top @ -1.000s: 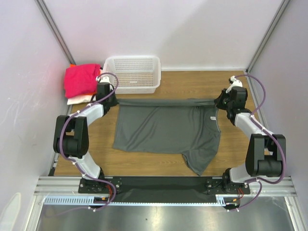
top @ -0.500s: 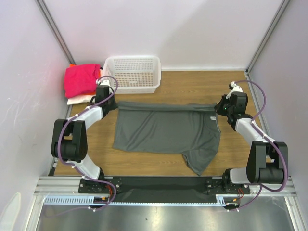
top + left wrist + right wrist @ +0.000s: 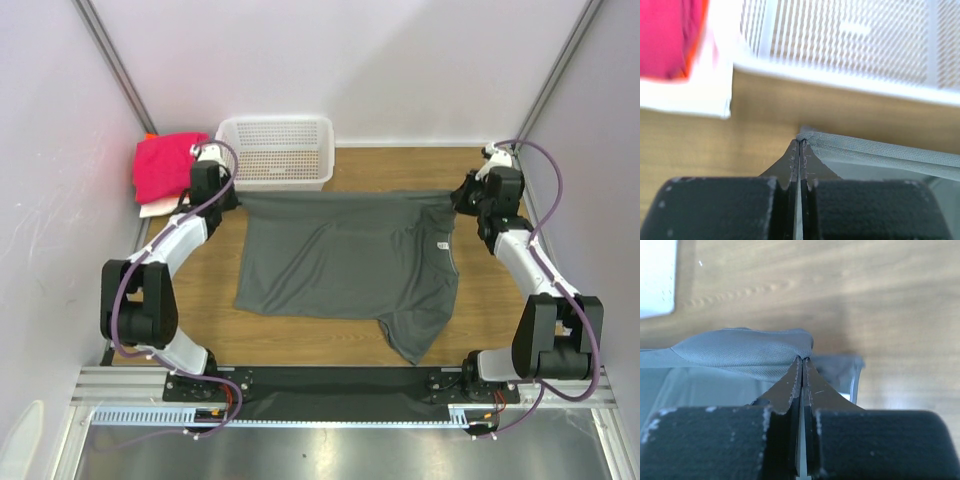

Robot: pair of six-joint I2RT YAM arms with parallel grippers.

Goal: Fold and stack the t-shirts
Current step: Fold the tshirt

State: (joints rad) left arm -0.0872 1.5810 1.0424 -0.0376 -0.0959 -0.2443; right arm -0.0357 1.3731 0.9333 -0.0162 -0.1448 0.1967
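A dark grey t-shirt (image 3: 345, 260) lies spread across the middle of the wooden table, its far edge lifted and stretched between my two arms. My left gripper (image 3: 232, 197) is shut on the far left corner of that edge (image 3: 805, 136). At the far right, my right gripper (image 3: 457, 200) pinches the opposite corner (image 3: 747, 352). One sleeve (image 3: 415, 335) trails toward the near edge. A small neck label (image 3: 441, 244) shows on the right side. Folded magenta-pink, orange and white t-shirts (image 3: 165, 165) sit stacked at the far left.
A white mesh basket (image 3: 276, 152) stands at the back, just behind the lifted edge and beside my left gripper; its wall (image 3: 850, 45) fills the top of the left wrist view. Pale walls enclose the table on three sides.
Both grippers have risen higher above the table, carrying the grey t-shirt's far edge with them and pulling it straighter. The folded-over strip along that edge has opened out.
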